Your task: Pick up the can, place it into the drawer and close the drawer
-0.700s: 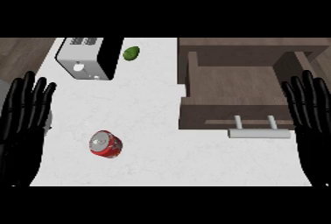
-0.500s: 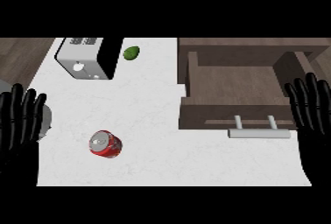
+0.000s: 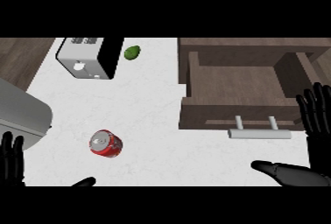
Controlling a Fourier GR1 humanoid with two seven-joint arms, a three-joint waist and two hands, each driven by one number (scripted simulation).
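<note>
A red can (image 3: 106, 143) with a silver top lies on the white counter, left of centre. The brown drawer (image 3: 241, 84) stands pulled open at the right, nothing showing inside it, its silver handle (image 3: 260, 133) facing me. My left hand (image 3: 11, 160) shows at the lower left edge, fingers straight and up, well left of the can and apart from it. At the right edge, my right hand (image 3: 317, 131) is open with its fingers up and its thumb stretched left, just right of the handle.
A silver and black toaster (image 3: 90, 57) stands at the back left. A green lime-like fruit (image 3: 132, 52) lies beside it. A grey appliance (image 3: 19, 114) juts in from the left edge.
Both hands have sunk toward the lower edge and the right thumb now shows. The can and the drawer have stayed where they were.
</note>
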